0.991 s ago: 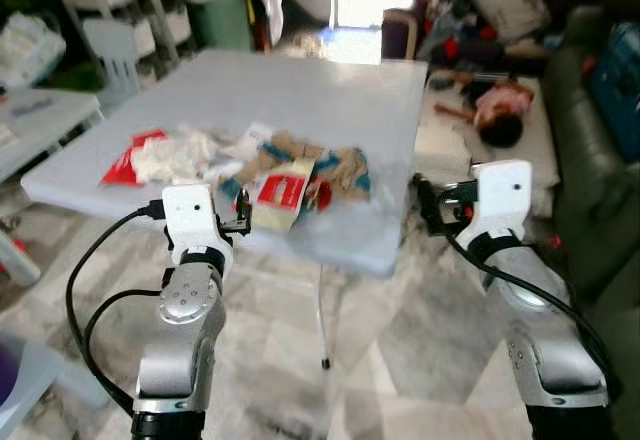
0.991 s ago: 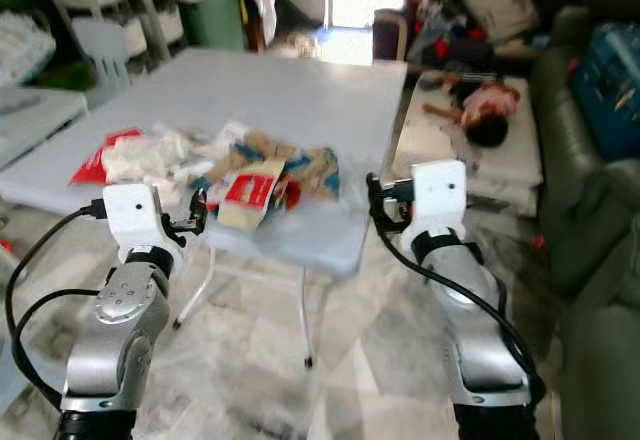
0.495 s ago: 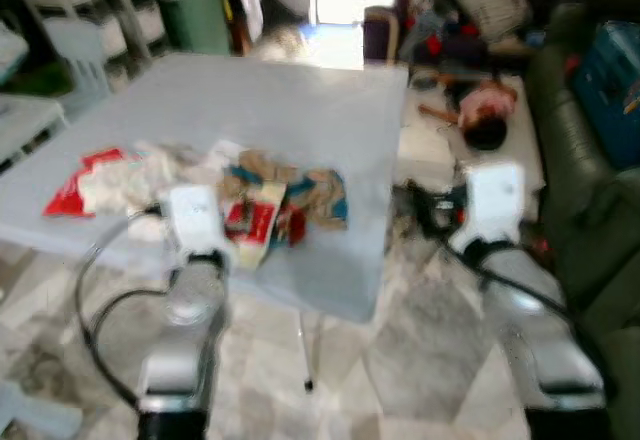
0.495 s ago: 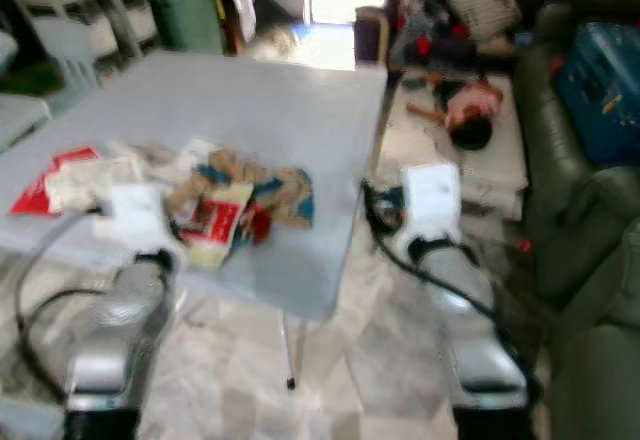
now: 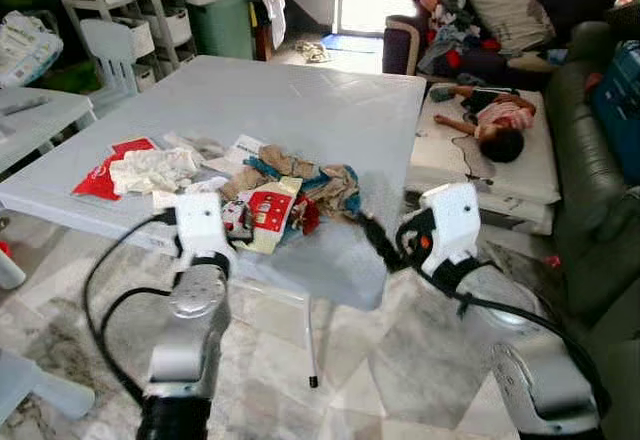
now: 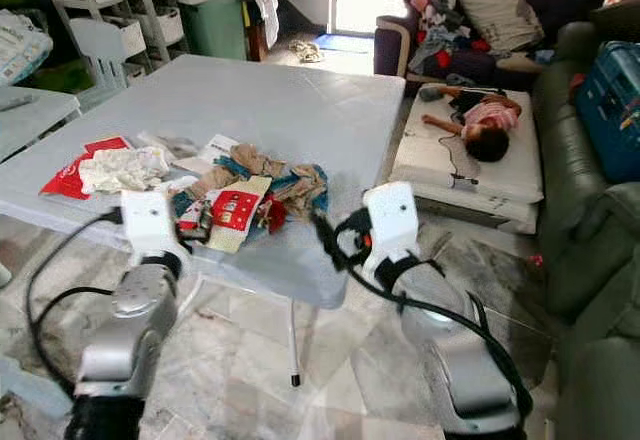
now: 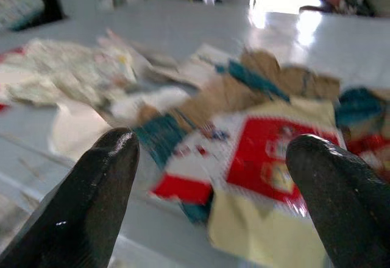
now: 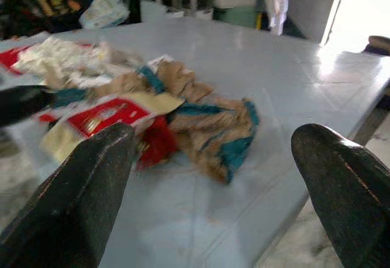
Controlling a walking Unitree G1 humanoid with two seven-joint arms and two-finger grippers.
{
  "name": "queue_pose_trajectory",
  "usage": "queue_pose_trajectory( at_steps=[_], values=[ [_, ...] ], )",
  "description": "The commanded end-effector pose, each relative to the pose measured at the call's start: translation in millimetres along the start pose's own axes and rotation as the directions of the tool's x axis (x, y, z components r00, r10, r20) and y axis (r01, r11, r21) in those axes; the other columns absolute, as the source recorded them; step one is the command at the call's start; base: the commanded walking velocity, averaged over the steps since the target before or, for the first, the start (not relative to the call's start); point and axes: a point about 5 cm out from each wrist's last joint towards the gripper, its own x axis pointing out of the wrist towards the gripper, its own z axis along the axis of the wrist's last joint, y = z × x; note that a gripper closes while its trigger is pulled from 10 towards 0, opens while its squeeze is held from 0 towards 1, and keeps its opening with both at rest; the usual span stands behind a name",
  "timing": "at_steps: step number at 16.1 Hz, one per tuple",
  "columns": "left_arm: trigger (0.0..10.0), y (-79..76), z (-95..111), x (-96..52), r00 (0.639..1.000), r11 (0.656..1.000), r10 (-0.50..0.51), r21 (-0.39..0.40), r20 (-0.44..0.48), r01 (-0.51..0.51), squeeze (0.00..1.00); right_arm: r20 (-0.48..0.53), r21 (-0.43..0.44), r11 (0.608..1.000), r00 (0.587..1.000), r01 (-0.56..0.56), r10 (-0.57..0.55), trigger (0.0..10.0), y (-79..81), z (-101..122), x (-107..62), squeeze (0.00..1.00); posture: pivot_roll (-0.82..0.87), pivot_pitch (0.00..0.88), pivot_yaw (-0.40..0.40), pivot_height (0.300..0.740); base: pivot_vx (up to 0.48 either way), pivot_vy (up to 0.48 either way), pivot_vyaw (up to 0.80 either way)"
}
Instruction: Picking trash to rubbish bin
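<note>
A heap of trash lies near the front edge of the grey table point(image 5: 330, 100). It holds a red and cream packet point(image 5: 268, 212), crumpled brown and teal paper point(image 5: 318, 182), white tissue point(image 5: 150, 168) and a flat red wrapper point(image 5: 100, 175). My left gripper point(image 5: 236, 222) is open at the table's front edge, with the packet point(image 7: 256, 158) just beyond its fingers point(image 7: 97, 189). My right gripper point(image 5: 377, 242) is open at the front right corner, pointing toward the brown and teal paper point(image 8: 210, 128). Neither gripper holds anything.
A person lies on a white mattress point(image 5: 520, 175) to the right of the table, with a dark sofa point(image 5: 600, 150) beyond. White plastic shelves and a chair point(image 5: 110, 35) stand at the back left, and a green bin point(image 5: 225, 22) stands behind the table. A second white table point(image 5: 30, 125) is on the left.
The camera has shifted and the blur has cleared. My right gripper has swung left to the table's front right corner. My left gripper is nearer the red and cream packet.
</note>
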Motion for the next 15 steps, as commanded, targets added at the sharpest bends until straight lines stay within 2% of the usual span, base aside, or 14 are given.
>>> queue_pose_trajectory(
  at_steps=[1,5,9,10,13,15],
  values=[
    [10.0,-3.1,1,5.7,1.0,1.0,-0.025,-0.006,0.001,0.025,0.0,-0.009,-0.007,0.999,0.999,-0.04,0.04,10.0,3.4,3,-2.0,0.0,0.01,0.0,-0.009,0.74,0.0,0.0,0.0],
    [10.0,-5.9,-2,17.6,0.999,0.999,-0.045,-0.014,-0.017,0.045,0.0,-0.027,-0.006,0.997,0.996,-0.083,0.082,10.0,6.4,2,-7.3,0.0,-0.02,0.0,-0.009,0.74,0.0,0.0,0.0],
    [10.0,-3.3,2,30.0,1.0,1.0,-0.015,-0.003,-0.01,0.015,0.0,-0.039,-0.015,0.994,0.993,-0.108,0.107,10.0,8.5,4,-8.8,0.0,-0.02,0.0,-0.017,0.74,0.0,0.0,0.0],
    [10.0,-0.8,-1,33.3,0.999,1.0,-0.008,0.003,-0.035,0.009,0.0,-0.042,-0.009,0.993,0.992,-0.121,0.12,10.0,9.4,4,-8.8,0.0,-0.02,0.0,-0.019,0.74,0.0,0.0,0.0],
    [10.0,0.4,-11,36.0,0.995,0.999,-0.031,0.011,-0.09,0.032,0.0,-0.069,0.032,0.968,0.966,-0.249,0.25,10.0,23.3,4,-13.4,0.0,-0.02,0.0,-0.023,0.74,0.0,0.0,0.0],
    [10.0,-4.2,-15,38.0,0.989,0.996,-0.091,0.002,-0.114,0.092,0.0,-0.078,0.035,0.96,0.957,-0.277,0.279,10.0,29.9,1,-15.7,0.0,-0.02,0.0,-0.024,0.74,0.0,0.0,0.0]
  ],
)
